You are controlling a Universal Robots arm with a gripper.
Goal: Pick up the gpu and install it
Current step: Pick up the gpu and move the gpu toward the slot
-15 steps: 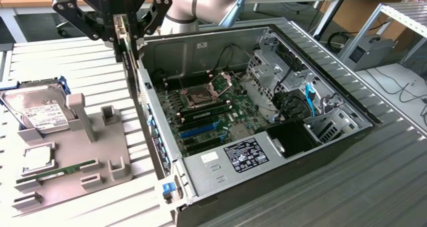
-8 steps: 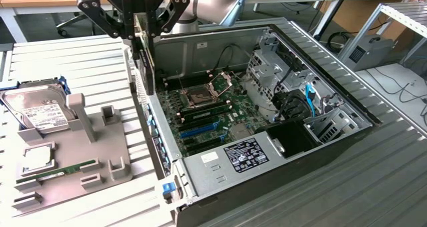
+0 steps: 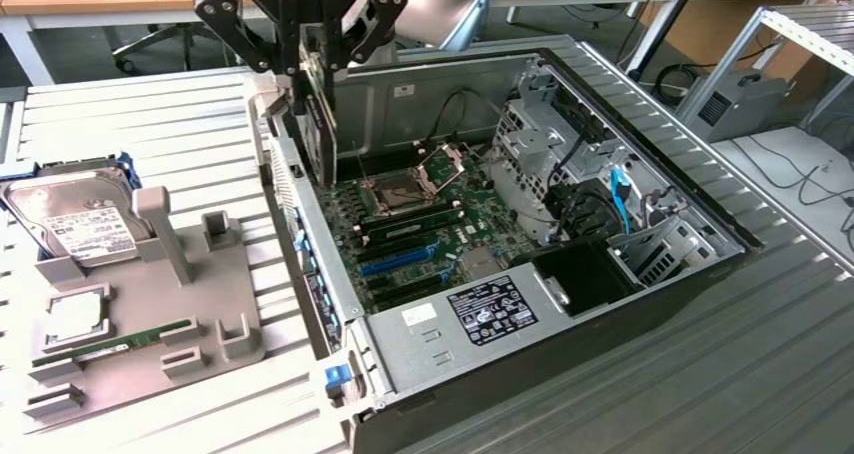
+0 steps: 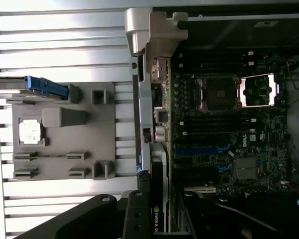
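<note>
I count one gripper [image 3: 310, 66] at about eleven o'clock in the exterior view, its fingers clamped on the one gpu [image 3: 320, 124]. The card hangs on edge, connector edge down, just above the rear wall of the single open computer case [image 3: 414, 99], not yet seated. Inside the case I see one motherboard [image 3: 474, 209] with one CPU socket [image 3: 400, 194], its latch frame raised, and one power supply [image 3: 494, 309] at the case's five o'clock. At nine o'clock from the case sits one grey holder [image 3: 147, 294]. It carries one hard drive [image 3: 74, 224] at its eleven o'clock, one processor chip [image 3: 78, 319] at nine and one RAM stick [image 3: 114, 342] at seven.
</note>
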